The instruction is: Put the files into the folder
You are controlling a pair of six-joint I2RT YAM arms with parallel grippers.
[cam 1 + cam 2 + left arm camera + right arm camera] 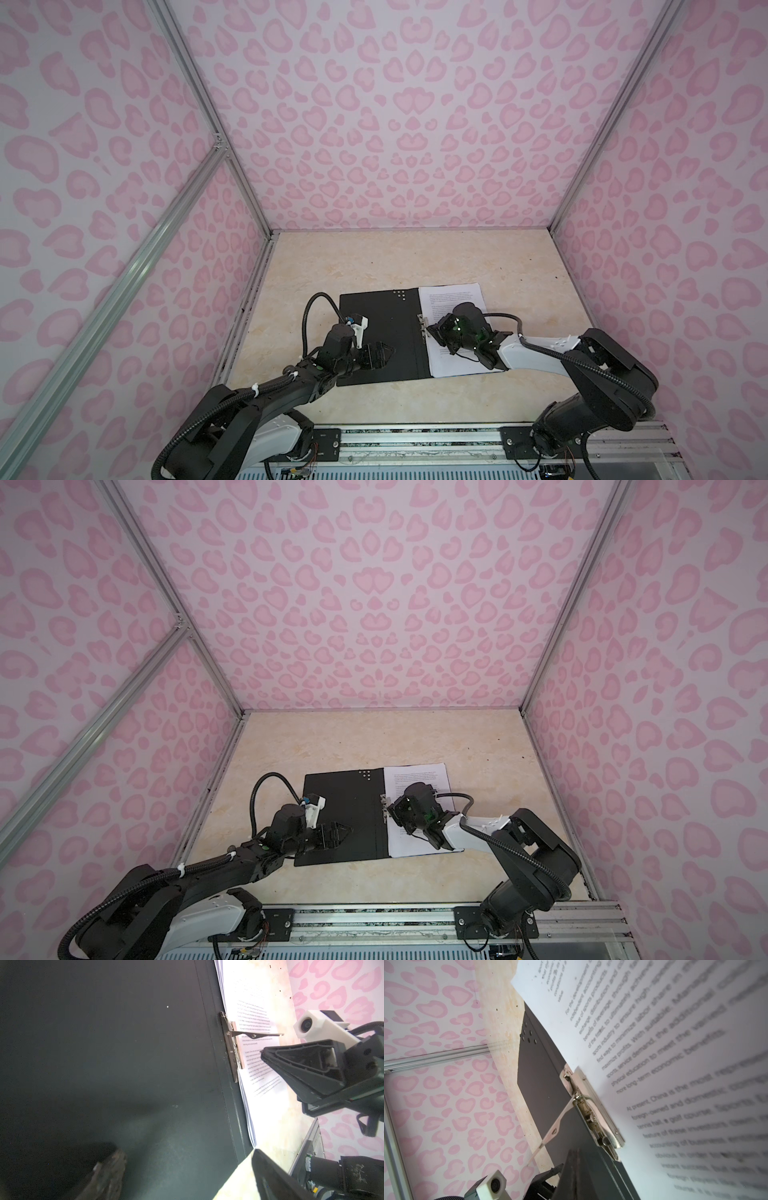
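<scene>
The black folder [386, 316] lies open on the table, and its bare left half shows in both top views [345, 796]. The files [457, 297], white printed sheets, lie stacked on its right half [675, 1064]. At the spine sits the metal clip [591, 1113], with its thin lever [255, 1034] standing up. My right gripper [430, 329] is shut with nothing in it, tip over the sheets right beside the clip [262, 1054]. My left gripper [384, 353] hangs open over the bare left cover [187, 1174], holding nothing.
The marble-patterned table [374, 262] is boxed in by pink heart-print walls on three sides. An aluminium rail [415, 440] with both arm bases runs along the front edge. The right arm lies across the lower part of the sheets.
</scene>
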